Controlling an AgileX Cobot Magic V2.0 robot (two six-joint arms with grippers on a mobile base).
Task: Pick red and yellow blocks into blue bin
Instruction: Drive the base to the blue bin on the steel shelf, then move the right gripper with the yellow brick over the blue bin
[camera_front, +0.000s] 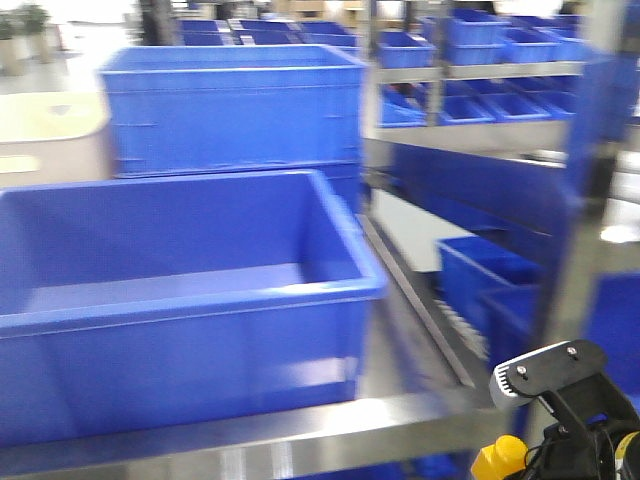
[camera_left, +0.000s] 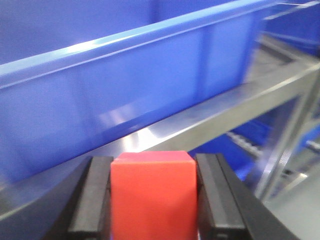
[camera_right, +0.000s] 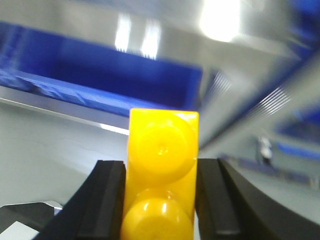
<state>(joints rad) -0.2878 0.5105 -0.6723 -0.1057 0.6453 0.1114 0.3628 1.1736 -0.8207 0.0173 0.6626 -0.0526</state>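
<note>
Exterior front-facing view is showing us the blue bin (camera_front: 180, 305) filling the frame from 9 o'clock to the centre. It is sitting on a metal shelf rail (camera_front: 300, 428), with a taller blue crate (camera_front: 230, 110) standing behind it at 12 o'clock. Where the blurred picture lets us look, we are seeing only bare floor inside the bin. We are judging it stiff and wide-mouthed, so nothing needs gripping there; the blocks are only needing to clear its thick rim.

The yellow brick (camera_right: 162, 170) is standing between the right fingers (camera_right: 110, 200), which are pressing narrowly on its two long side faces, with the studs facing the wrist camera. In the front view the brick is peeking in at 5 o'clock, low and to the right of the bin, below the rail. We are taking it for light, hard, glossy plastic. That makes it slippery, so the flat sides are the right hold, not the rounded studs.

The red cube (camera_left: 151, 200) is sitting at 6 o'clock in the left wrist view, clamped between the left fingers (camera_left: 97, 200), which are lying flat on opposite faces. The bin's outer wall is rising at 12 o'clock, with the rail crossing between, so the cube is outside the bin and below its rim. We are judging it light and rigid, and we are expecting a firm squeeze on parallel faces to do it no harm.
</note>
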